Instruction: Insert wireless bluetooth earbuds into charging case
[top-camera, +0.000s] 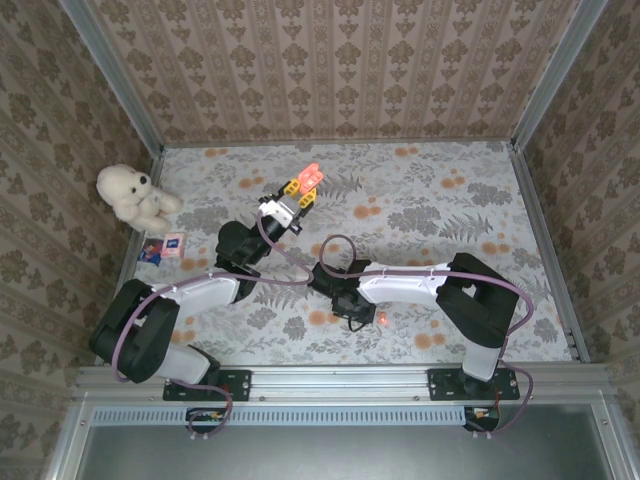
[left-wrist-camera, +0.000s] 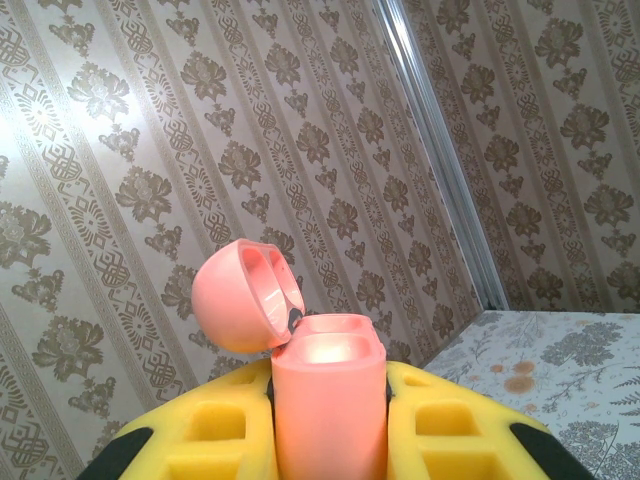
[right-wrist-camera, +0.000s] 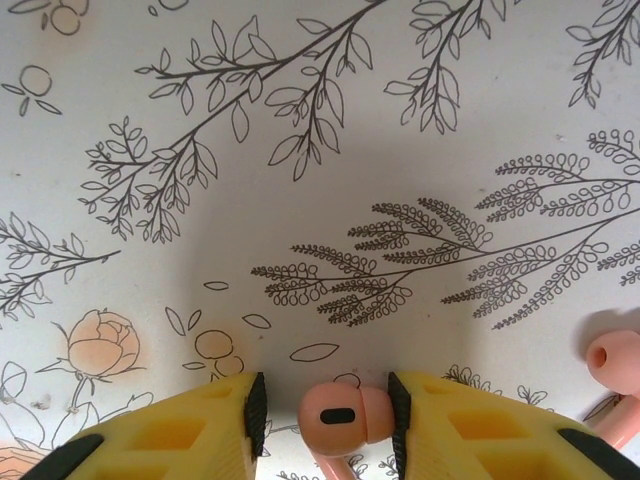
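Observation:
My left gripper is raised over the far middle of the table, shut on an orange-pink charging case. The case stands upright between the yellow fingers, and its round lid is flipped open to the left, showing two empty wells. My right gripper points down at the flowered table and is open. An orange-pink earbud lies between its pads, against the right pad with a gap on the left. A second orange-pink earbud lies at the right edge of the right wrist view.
A white teddy bear sits at the table's left edge, with a small printed card in front of it. Patterned walls and metal corner posts close in the table on three sides.

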